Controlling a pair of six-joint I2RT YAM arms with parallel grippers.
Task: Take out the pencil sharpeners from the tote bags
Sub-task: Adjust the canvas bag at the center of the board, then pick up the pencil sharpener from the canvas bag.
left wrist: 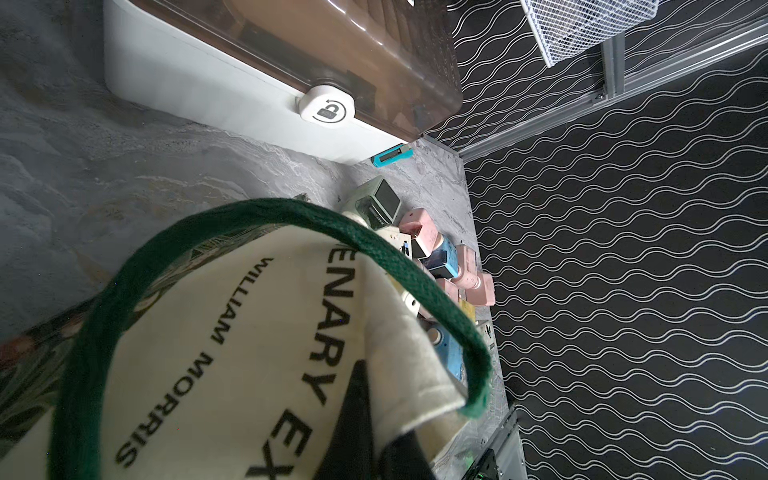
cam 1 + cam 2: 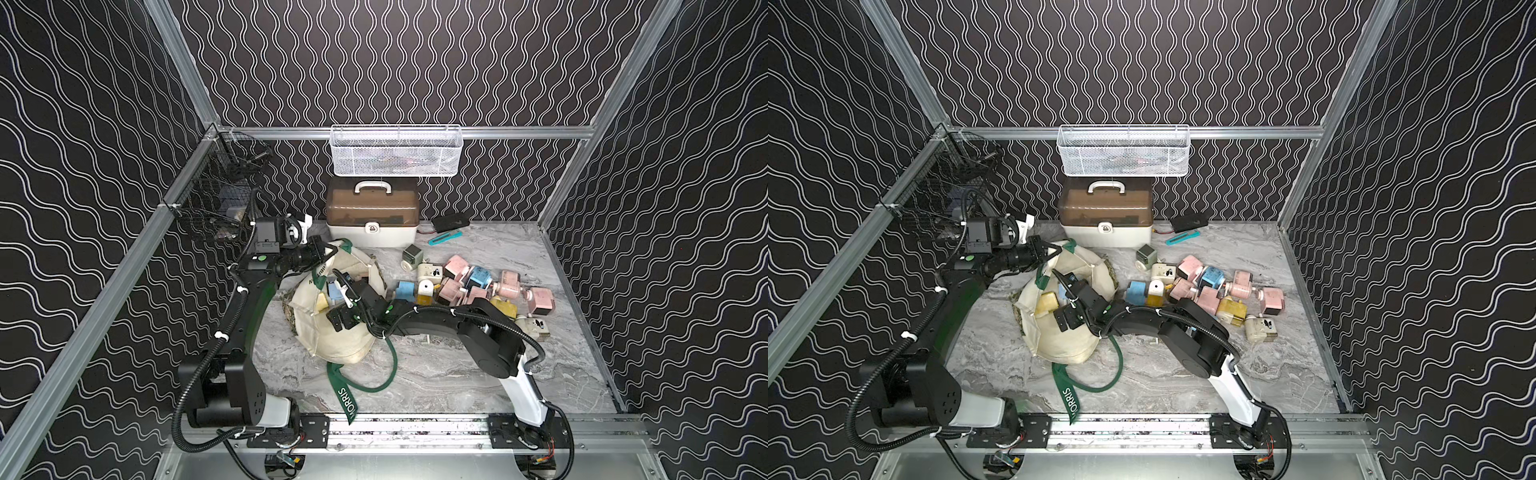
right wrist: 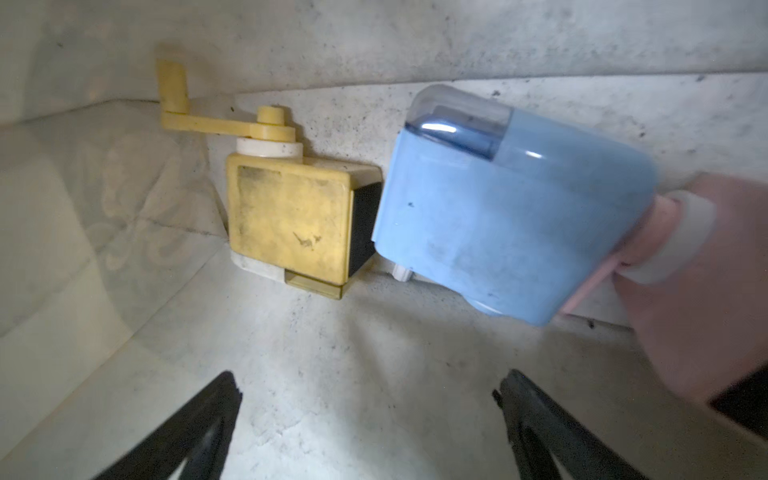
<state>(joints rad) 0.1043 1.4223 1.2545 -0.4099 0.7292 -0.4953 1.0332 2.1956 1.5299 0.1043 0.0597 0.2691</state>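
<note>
Inside the tote bag, the right gripper gapes empty, blue pencil sharpener just ahead. The left gripper pinches its rim.

A robot test booth, the kind you find in a lab.

Black walls with white wavy lines close it in on three sides, held up by silver metal bars. Two robot arms, a left arm and a right arm, are bolted to a metal rail along the near edge of a grey stone-look surface. A white wire basket hangs on the back bar above the far edge. A black wire basket hangs by the far left corner. A white and brown case stands at the far edge.
</note>
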